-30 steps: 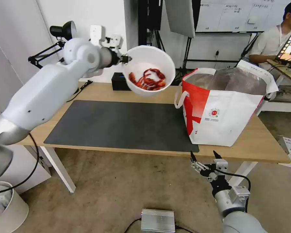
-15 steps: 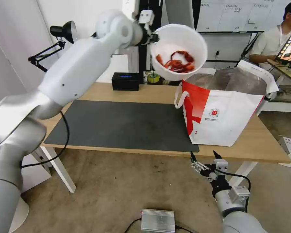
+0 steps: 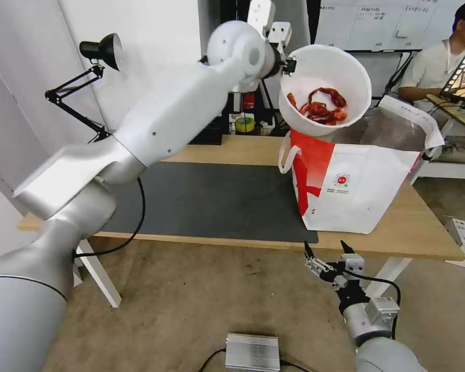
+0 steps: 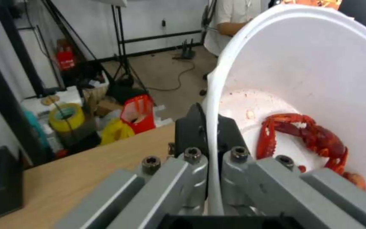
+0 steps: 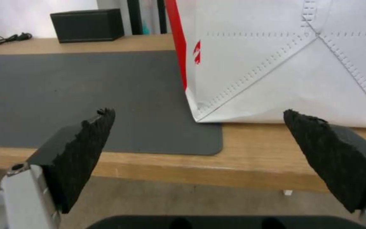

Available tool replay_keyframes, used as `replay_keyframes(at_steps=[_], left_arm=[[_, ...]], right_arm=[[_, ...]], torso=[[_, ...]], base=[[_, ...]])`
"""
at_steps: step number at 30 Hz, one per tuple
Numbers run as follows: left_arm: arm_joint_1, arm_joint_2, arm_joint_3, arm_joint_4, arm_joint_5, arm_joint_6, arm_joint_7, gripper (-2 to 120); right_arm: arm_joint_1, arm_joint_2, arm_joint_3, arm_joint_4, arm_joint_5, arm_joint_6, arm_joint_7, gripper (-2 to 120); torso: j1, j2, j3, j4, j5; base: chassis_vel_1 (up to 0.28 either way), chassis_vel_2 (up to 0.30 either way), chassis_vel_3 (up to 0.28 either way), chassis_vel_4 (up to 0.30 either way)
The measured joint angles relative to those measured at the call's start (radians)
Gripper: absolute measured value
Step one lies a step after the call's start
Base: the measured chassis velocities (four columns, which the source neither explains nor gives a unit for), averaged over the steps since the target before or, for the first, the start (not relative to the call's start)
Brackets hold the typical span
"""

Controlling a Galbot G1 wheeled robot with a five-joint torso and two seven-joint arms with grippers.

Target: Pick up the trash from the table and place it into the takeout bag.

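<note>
one item of trash is in hand: the white bowl [image 3: 325, 90] with red crayfish shells [image 3: 319, 107] rides high in the left gripper [image 3: 289, 66], whose jaws are pinched together on the bowl's rim, one finger inside the wall and one outside, as the left wrist view shows at [image 4: 212, 159]. the bowl hangs tilted, its mouth turned toward the robot, above the near-left part of the takeout bag's [image 3: 359, 178] open top, partly over the red side panel [image 3: 311, 170].

to do this step well, i judge the bowl should travel further over the foil-lined opening [image 3: 382, 129] before it goes down, so its base clears the bag's rim rather than landing on it. a rim pinch is a thin hold, and the tilt leaves the shells free to slide; levelling the bowl during the descent would keep them inside.

room is fair. the grey mat [image 3: 201, 199] on the table [image 3: 423, 232] lies bare beside the bag. the white strap handle [image 3: 285, 155] droops outside the left wall, clear of the mouth, while a loose flap [image 3: 416, 116] folds over the far right edge and narrows the opening there.

the right gripper [image 3: 326, 252] waits below the table's front edge, fingers spread apart, holding nothing.
</note>
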Motion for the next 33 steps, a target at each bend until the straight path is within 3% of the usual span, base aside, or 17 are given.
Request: replay_keyframes(at_steps=[2, 4, 5, 8, 10, 16, 24, 33], left_arm=[[0.006, -0.007, 0.003, 0.003, 0.004, -0.013, -0.003, 0], [0.032, -0.027, 0.021, 0.011, 0.028, -0.094, -0.013, 0], [0.032, -0.027, 0.021, 0.011, 0.028, -0.094, -0.013, 0], [0.059, -0.040, 0.044, 0.011, 0.053, -0.202, -0.013, 0], [0.066, -0.041, 0.052, 0.009, 0.057, -0.234, -0.011, 0], [0.100, -0.015, 0.099, -0.038, 0.090, -0.335, 0.038, 0], [0.122, 0.029, 0.165, -0.089, 0.184, -0.367, 0.126, 0], [0.116, 0.033, 0.179, -0.103, 0.177, -0.343, 0.178, 0]], right_arm=[[0.000, 0.000, 0.000, 0.000, 0.000, 0.000, 0.000, 100], [0.000, 0.000, 0.000, 0.000, 0.000, 0.000, 0.000, 100], [0.000, 0.000, 0.000, 0.000, 0.000, 0.000, 0.000, 100], [0.000, 0.000, 0.000, 0.000, 0.000, 0.000, 0.000, 100], [0.000, 0.000, 0.000, 0.000, 0.000, 0.000, 0.000, 100], [0.000, 0.000, 0.000, 0.000, 0.000, 0.000, 0.000, 100], [0.000, 0.000, 0.000, 0.000, 0.000, 0.000, 0.000, 100], [0.000, 0.000, 0.000, 0.000, 0.000, 0.000, 0.000, 100]], torso=[[0.000, 0.000, 0.000, 0.0000, 0.0000], [0.000, 0.000, 0.000, 0.0000, 0.0000], [0.000, 0.000, 0.000, 0.0000, 0.0000], [0.000, 0.000, 0.000, 0.0001, 0.0000], [0.000, 0.000, 0.000, 0.0000, 0.0000], [0.000, 0.000, 0.000, 0.0001, -0.0001], [0.000, 0.000, 0.000, 0.0003, -0.0002], [0.000, 0.000, 0.000, 0.0002, -0.0002]], base=[[0.000, 0.000, 0.000, 0.000], [0.000, 0.000, 0.000, 0.000], [0.000, 0.000, 0.000, 0.000], [0.000, 0.000, 0.000, 0.000], [0.000, 0.000, 0.000, 0.000], [0.000, 0.000, 0.000, 0.000], [0.000, 0.000, 0.000, 0.000], [0.000, 0.000, 0.000, 0.000]])
